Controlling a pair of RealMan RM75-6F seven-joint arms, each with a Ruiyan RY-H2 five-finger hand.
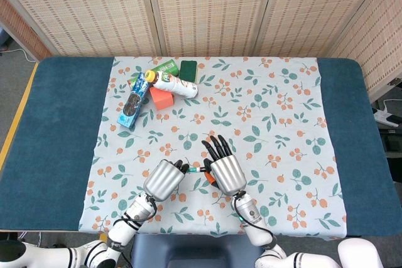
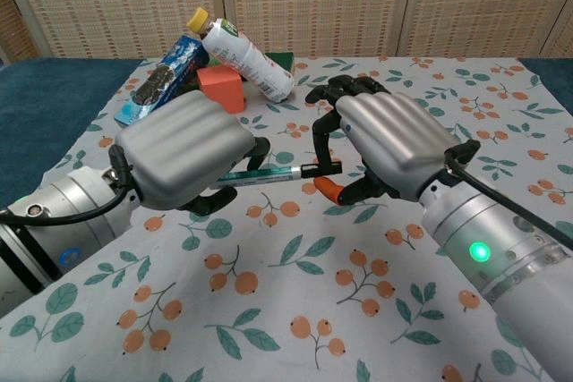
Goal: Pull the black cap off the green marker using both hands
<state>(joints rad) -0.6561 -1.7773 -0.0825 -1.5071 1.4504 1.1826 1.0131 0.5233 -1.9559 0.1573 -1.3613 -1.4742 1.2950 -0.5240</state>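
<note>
Above the flowered cloth (image 2: 295,310), near its front edge, the left hand (image 2: 183,163) is clenched around the thin green marker (image 2: 260,175), which lies level. The right hand (image 2: 385,145) pinches the black cap (image 2: 322,167) with dark fingertips (image 2: 315,128). Both hands have smooth grey metal backs. Only the chest view shows the cap clearly.
</note>
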